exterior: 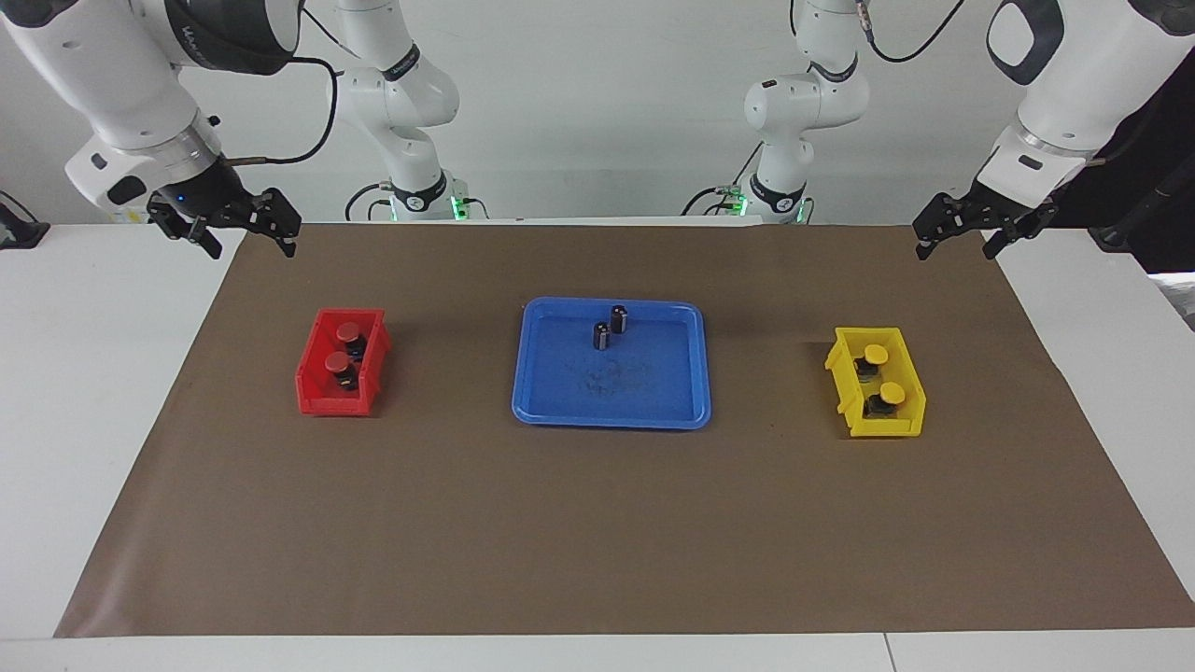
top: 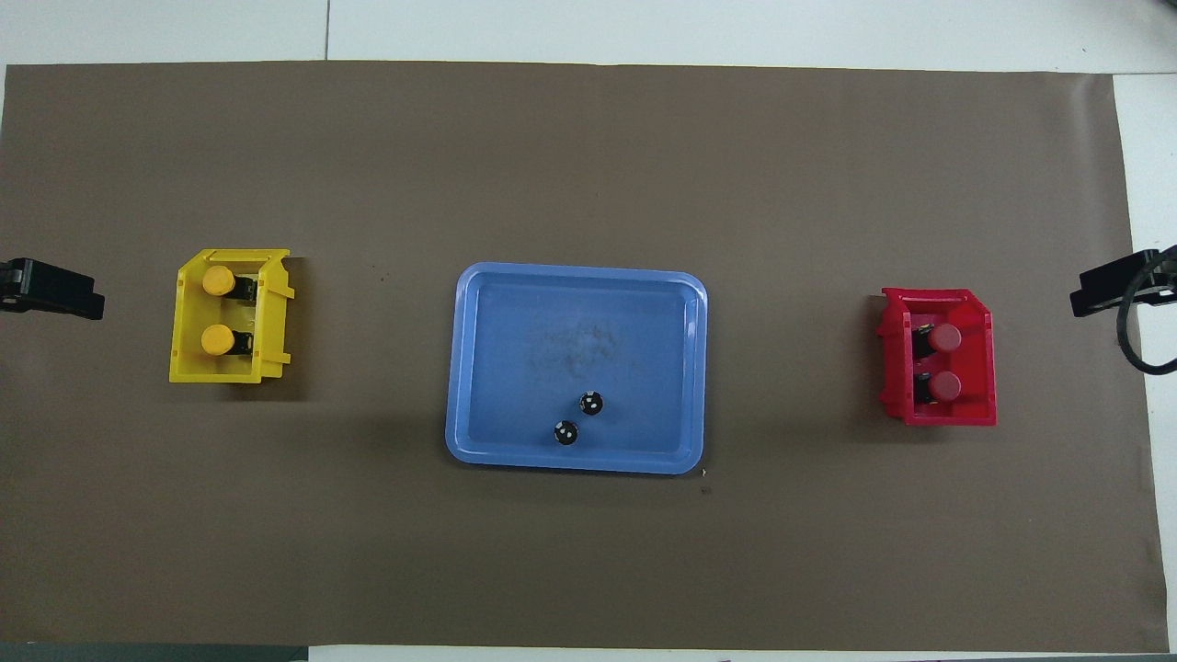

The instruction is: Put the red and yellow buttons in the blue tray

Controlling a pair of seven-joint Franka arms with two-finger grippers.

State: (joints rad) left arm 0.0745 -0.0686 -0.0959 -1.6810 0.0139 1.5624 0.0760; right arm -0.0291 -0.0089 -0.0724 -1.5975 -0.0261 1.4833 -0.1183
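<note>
Both arms wait raised at the table ends: right gripper [exterior: 241, 229] and left gripper [exterior: 966, 227], fingers spread, nothing held. Two red buttons [exterior: 342, 359] sit in the red bin [exterior: 316, 397]; two yellow buttons [exterior: 883, 377] in the yellow bin [exterior: 854, 415]. The blue tray [exterior: 560, 411] sits between the bins and holds only two black-and-silver cylinders [exterior: 611, 328]. You can expect rigid, light plastic; the smooth domed caps look slippery, so pinch across the cap's rim from above, since the bin walls crowd the bodies.

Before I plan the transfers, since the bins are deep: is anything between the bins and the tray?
Nothing visible stands between the red bin or yellow bin and the blue tray. Two black cylinders stand in the tray, toward its robot-side edge.
</note>
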